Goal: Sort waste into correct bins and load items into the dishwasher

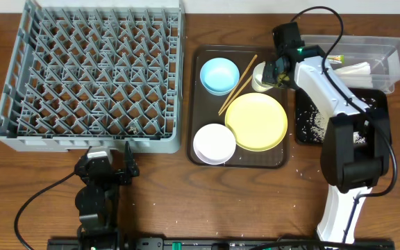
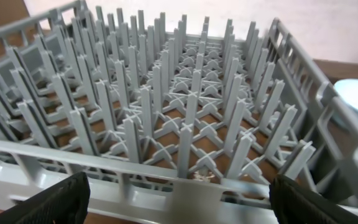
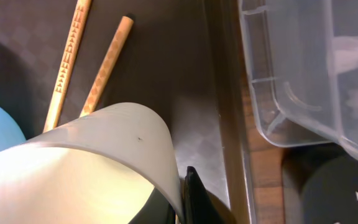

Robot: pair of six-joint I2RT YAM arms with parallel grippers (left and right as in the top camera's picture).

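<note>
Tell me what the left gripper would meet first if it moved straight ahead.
The near wall of the grey dish rack; the open left gripper points right at it, though the gap is hard to judge.

Overhead looks down on the tabletop (image 1: 242,201). Left wrist, at eight o'clock, faces twelve into the rack (image 2: 185,124). Right wrist, two o'clock, crowds the cup (image 3: 86,155).

The brown wooden desk (image 1: 186,201) is lit evenly, shadows kept soft. Far pegs of the square grey plastic dish rack (image 2: 185,130) are blurred; the small white cup (image 3: 104,143) is washed out.
</note>
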